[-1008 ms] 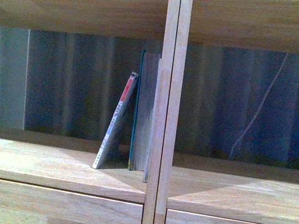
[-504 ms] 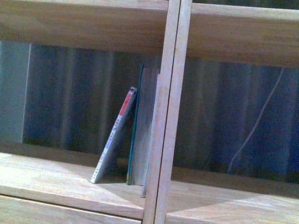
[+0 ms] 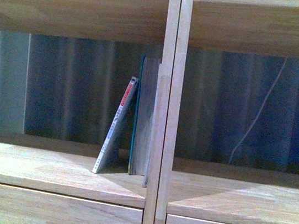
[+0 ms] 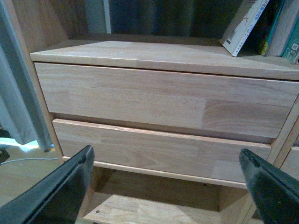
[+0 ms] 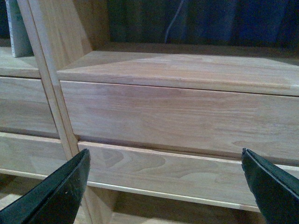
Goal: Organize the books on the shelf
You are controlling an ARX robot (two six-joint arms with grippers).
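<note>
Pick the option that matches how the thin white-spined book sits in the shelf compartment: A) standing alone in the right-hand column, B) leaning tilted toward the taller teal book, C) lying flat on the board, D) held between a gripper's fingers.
B: in the front view the thin book stands on its lower edge in the left column and tilts with its top toward the upright teal book beside the divider.
</note>
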